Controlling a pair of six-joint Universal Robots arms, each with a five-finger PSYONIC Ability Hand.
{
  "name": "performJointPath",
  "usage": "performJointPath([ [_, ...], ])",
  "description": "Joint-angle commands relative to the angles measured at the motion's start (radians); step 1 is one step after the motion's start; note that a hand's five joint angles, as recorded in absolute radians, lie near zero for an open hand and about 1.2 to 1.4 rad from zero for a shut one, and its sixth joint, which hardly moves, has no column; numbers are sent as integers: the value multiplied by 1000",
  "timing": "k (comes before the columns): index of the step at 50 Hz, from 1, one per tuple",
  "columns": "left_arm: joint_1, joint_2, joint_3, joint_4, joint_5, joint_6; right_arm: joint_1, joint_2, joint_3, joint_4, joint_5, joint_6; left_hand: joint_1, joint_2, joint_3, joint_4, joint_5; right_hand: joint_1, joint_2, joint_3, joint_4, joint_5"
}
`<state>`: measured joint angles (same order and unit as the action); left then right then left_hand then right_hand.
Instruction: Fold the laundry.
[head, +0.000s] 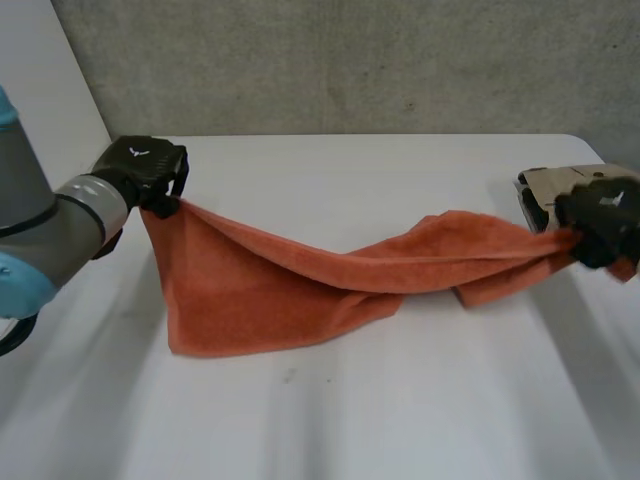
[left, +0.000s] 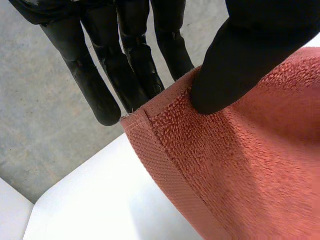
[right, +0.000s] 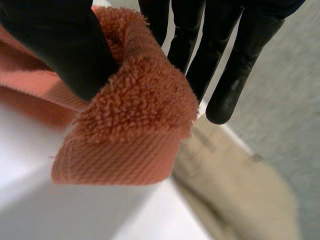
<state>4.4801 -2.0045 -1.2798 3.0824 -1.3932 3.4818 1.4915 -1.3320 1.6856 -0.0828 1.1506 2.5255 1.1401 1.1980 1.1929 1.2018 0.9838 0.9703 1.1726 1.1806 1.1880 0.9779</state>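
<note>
orange terry towel (head: 290, 275), stretched and twisted, sagging onto white table (head: 400, 400)

- We are looking down from behind and between the arms, taking in the whole white table (head: 400, 420) and the grey wall (head: 350, 60).
- We are peering along the left hand (left: 250, 55), very near a corner of the orange towel (left: 250, 175).
- We are peering along the right hand (right: 55, 45), equally near its other end; all views are sharing this towel.

The end of the orange towel (head: 330, 275) is hidden by the right hand (head: 605, 222) in the head view, and the tan thing (head: 556, 183) behind that hand is partly covered, so what it is cannot be told.
</note>
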Motion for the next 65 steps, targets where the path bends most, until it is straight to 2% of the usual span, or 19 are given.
performJointPath([
  [1,1,211,-95,-135,8,14,-8,-206,-179,377,-28,-71,256,198,203,194,238,426,224,216,208,244],
  [3,2,246,-114,-166,10,37,-7,-219,-242,489,-34,-120,256,198,203,194,238,426,224,216,208,244],
  [8,13,288,-183,-217,8,212,0,-191,-323,670,-15,-247,256,198,203,194,238,426,224,216,208,244],
  [13,14,230,-197,-215,0,318,25,-29,-398,744,4,-292,256,198,203,194,238,426,224,216,208,244],
  [17,13,92,-127,-189,-6,316,116,114,-486,750,93,-280,256,198,203,194,238,426,224,216,208,244],
  [18,13,64,-104,-180,-6,312,154,170,-533,741,147,-269,256,198,203,194,238,426,224,216,208,244],
  [21,11,-45,8,-119,-15,292,209,255,-615,716,221,-241,256,198,203,194,238,426,224,216,208,244],
  [22,11,-71,45,-99,-23,283,246,302,-680,672,259,-211,256,198,203,194,238,426,224,216,208,244],
  [26,-7,-164,241,19,-90,220,292,365,-831,493,297,-116,256,198,203,194,238,426,224,216,208,244],
  [29,-10,-198,391,148,-132,155,300,379,-914,359,302,-58,256,198,203,194,238,426,224,216,208,244],
  [33,-16,-197,560,365,-165,54,309,389,-1088,30,313,30,256,198,203,194,238,426,224,216,208,244],
  [37,-25,-191,635,441,-201,13,314,384,-1150,-128,322,41,256,198,203,194,238,426,224,216,208,244],
  [44,-32,-177,622,446,-227,-89,346,402,-1152,-144,322,53,256,198,203,194,238,426,224,216,208,244],
  [49,-16,-154,449,456,-214,-105,362,435,-1080,-95,305,53,256,198,203,194,238,426,224,216,208,244],
  [58,5,-157,44,515,-95,-96,358,500,-804,-77,233,38,256,198,203,194,238,426,224,216,208,244],
  [65,7,-215,-130,492,-49,-43,349,560,-629,-66,218,9,256,198,203,194,238,426,224,216,208,244],
])
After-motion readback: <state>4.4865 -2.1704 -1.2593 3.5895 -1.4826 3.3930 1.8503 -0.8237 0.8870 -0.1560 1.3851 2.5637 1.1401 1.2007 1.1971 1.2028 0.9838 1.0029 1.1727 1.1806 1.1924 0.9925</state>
